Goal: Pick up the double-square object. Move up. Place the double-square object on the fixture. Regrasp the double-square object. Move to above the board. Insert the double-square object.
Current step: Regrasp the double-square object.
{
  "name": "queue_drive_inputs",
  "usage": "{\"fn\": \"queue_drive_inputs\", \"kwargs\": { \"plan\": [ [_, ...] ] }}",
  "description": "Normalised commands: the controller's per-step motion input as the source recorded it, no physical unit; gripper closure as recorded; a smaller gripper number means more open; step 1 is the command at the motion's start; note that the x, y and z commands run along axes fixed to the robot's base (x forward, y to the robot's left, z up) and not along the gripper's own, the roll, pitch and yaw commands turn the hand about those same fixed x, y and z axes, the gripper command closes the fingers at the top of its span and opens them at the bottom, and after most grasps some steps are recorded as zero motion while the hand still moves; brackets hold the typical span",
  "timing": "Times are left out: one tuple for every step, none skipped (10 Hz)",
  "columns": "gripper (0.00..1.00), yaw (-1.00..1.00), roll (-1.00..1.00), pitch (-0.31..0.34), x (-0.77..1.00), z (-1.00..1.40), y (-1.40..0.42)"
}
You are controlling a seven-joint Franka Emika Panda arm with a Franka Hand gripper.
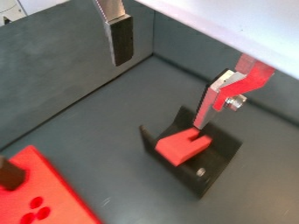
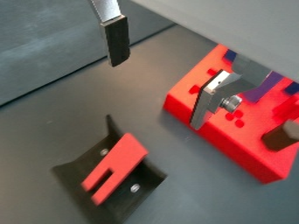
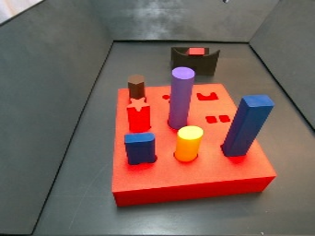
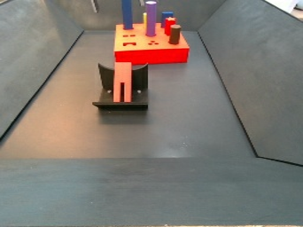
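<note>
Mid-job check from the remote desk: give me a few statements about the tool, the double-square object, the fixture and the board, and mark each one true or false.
1. The double-square object lies on the fixture. True.
2. The tool holds the double-square object between its fingers. False: in both wrist views the fingers are apart with nothing between them, and the tool is above the floor, clear of the piece.
3. The fixture stands on top of the board. False: it stands on the dark floor, apart from the board.
4. A purple peg stands upright on the board. True.
5. The yellow peg lies tipped over. False: it stands upright.
</note>
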Motion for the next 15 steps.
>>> {"fn": "queue_drive_inputs", "kwargs": {
  "plan": [
    [0.0,0.03,1.0,-0.029,-0.03,0.0,-0.02],
    [0.0,0.03,1.0,-0.03,-0.03,0.01,-0.01],
    [0.0,0.03,1.0,-0.028,-0.02,0.01,-0.01],
    [0.0,0.03,1.0,-0.024,-0.01,0.02,-0.02],
    [0.0,0.03,1.0,-0.017,0.01,0.0,-0.02],
    [0.0,0.03,1.0,-0.009,0.02,-0.01,-0.02],
    [0.0,0.03,1.0,0.001,0.03,-0.01,-0.02],
    [0.0,0.03,1.0,0.013,0.04,-0.01,-0.03],
    [0.0,0.04,1.0,0.034,0.06,-0.01,-0.03],
    [0.0,0.04,1.0,0.054,0.07,-0.02,-0.03],
    [0.0,0.05,1.0,0.073,0.08,-0.02,-0.03],
    [0.0,0.07,1.0,0.121,0.09,-0.02,-0.04],
    [0.0,0.09,0.76,0.137,0.1,-0.02,-0.04],
    [0.0,0.11,0.58,0.141,0.1,-0.02,-0.04],
    [0.0,0.12,0.45,0.141,0.11,-0.02,-0.04]
  ]
}}
